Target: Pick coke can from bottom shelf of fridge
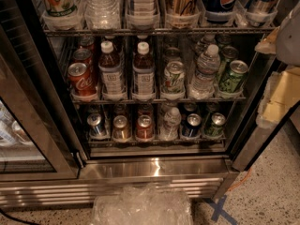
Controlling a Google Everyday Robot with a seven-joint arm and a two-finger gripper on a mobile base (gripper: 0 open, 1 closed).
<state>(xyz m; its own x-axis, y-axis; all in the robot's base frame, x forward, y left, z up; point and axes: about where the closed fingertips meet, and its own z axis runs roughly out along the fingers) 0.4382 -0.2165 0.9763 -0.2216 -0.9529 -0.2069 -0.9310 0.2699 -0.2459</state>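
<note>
The fridge [154, 168] stands open in front of me, with a steel base and a dark interior. On the bottom shelf [157, 140] a row of short cans stands behind the rail. The coke can [144, 127] is the red one with a silver top, third from the left. It stands between a gold-brown can [121, 128] and a small water bottle [171, 123]. My gripper [287, 34] shows as a pale grey shape at the upper right edge. It is outside the fridge, well above and to the right of the coke can, and touches nothing.
A blue can [97, 125], a dark blue can [192, 125] and a green can [215, 124] share the bottom shelf. The middle rack holds another red cola can [82, 78], bottles and green cans. The glass door [23, 125] is open at the left. Crumpled clear plastic [140, 205] lies on the floor.
</note>
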